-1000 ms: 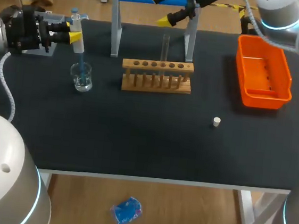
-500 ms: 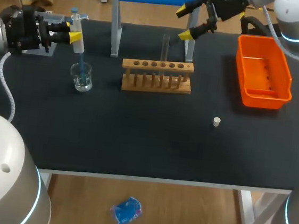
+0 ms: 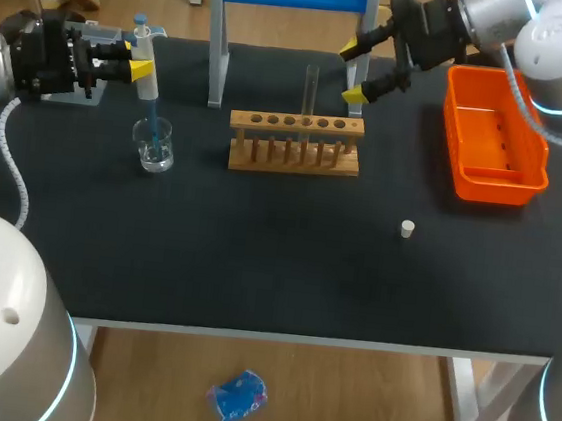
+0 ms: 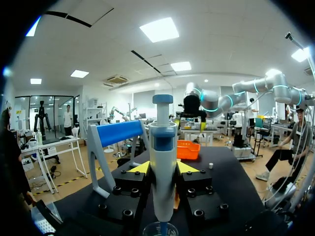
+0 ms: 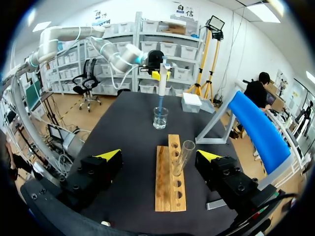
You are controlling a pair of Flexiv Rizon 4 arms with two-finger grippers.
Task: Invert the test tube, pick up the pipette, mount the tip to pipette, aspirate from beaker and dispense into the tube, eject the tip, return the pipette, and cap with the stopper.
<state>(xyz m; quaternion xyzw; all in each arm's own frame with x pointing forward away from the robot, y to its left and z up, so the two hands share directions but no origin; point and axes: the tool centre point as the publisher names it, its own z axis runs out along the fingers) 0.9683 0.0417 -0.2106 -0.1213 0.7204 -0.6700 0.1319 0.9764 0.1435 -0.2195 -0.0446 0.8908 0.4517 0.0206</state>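
**Narrow tube, light beaker, two arms bound for one spot**

In the head view the pipette [image 3: 145,63] is held upright at the upper left of the frame, clamped from two sides by the left fingers [image 3: 138,72]. Its blue tip [image 3: 153,119] is lowered into the clear beaker [image 3: 154,145] just below. The left wrist view shows the same grip: the yellow fingers [image 4: 140,167] are pressed against the pipette body [image 4: 163,157], with the beaker rim [image 4: 160,230] directly under it.

The test tube [image 3: 311,91] stands mouth up in the wooden rack [image 3: 295,142] at upper centre. The right fingers [image 3: 354,95] are spread wide and hold nothing, just right of the tube. In the right wrist view the tube [image 5: 182,157] is seen between and ahead of the two open fingers [image 5: 109,154], untouched and leaning a little in its hole.

Several risks are judged from this:

- The beaker looks light. If the tip is drawn out at a slant, the wall could be caught and the beaker dragged or tipped on the counter [image 3: 256,258].
- Whether liquid has been drawn up cannot be told, so a lift made too soon may carry nothing.
- The tube mouth is narrow. A small misalignment would send the liquid onto the rack.
- If the tube is gripped off centre, it could be levered against its hole.
- With both arms at the rack, the pipette could be struck by the right arm.
- The stopper [image 3: 408,228] lies loose at centre right and could be knocked away.
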